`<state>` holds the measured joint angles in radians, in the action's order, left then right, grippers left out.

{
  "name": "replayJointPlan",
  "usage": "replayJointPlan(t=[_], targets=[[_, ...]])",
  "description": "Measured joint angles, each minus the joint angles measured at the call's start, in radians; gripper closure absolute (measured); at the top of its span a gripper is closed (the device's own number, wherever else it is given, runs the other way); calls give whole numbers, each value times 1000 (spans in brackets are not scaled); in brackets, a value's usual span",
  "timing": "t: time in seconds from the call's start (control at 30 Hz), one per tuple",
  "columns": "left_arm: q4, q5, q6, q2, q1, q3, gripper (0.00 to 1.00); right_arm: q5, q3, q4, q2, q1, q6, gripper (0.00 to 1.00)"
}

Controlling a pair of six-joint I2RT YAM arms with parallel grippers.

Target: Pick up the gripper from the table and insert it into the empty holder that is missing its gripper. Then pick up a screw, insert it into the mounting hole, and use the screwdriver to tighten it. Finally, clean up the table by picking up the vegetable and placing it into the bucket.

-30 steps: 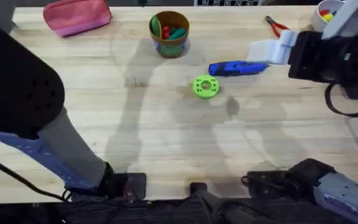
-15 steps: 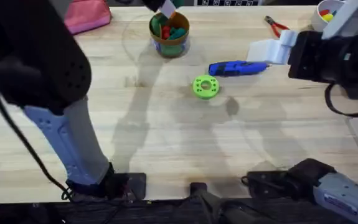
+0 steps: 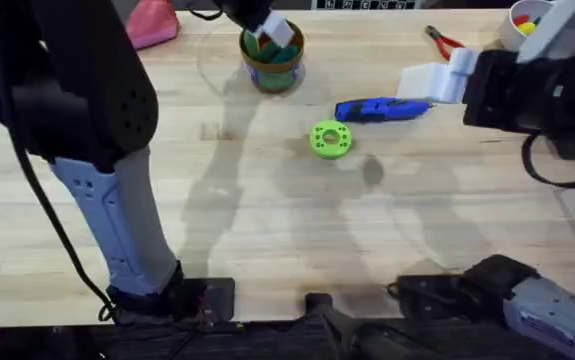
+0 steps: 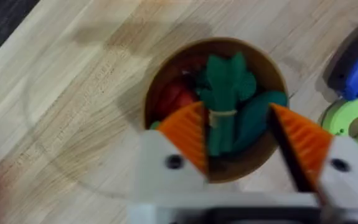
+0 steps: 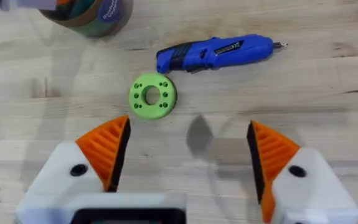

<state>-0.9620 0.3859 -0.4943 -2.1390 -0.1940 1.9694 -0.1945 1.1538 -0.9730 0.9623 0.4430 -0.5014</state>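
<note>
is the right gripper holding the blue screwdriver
No, the right gripper is open over bare table, and the screwdriver lies apart from it beside the green disc.

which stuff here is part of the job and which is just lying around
Part of the job:
- vegetable, over the bucket between the left gripper's open fingers
- bucket

Lying about:
- screwdriver
- green ring disc
- red-handled pliers
- pink pouch

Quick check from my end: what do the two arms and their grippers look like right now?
Both grippers, left and right, have white plastic finger blocks with orange ribbed wedge pads and a dark screw in each block. The left arm is black, with a grey and blue lower link and a black cable; the right arm is black with white parts.
</note>
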Motion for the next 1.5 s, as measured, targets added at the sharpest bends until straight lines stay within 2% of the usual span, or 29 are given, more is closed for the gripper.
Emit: replayJointPlan(t=[0.03,0.07,0.13,0.33,0.5,0.63,1.1,1.33,1.5], targets=[[0,0,1,0,0,0,159,0,0,0,0,0,0,10],[0,0,6,0,0,0,57,0,0,0,0,0,0,9],[1,0,6,0,0,0,19,0,0,0,0,0,0,10],[0,0,6,0,0,10,15,0,0,0,0,0,0,11],[-19,0,6,3,0,65,15,0,0,0,0,0,0,11],[-127,-9,6,59,0,122,16,0,0,0,0,0,0,10],[-426,-132,31,283,0,128,12,0,0,0,0,0,0,10],[-500,-156,46,332,0,119,11,0,0,0,0,0,0,10],[-490,-194,75,422,0,5,11,0,0,0,0,0,0,10]])
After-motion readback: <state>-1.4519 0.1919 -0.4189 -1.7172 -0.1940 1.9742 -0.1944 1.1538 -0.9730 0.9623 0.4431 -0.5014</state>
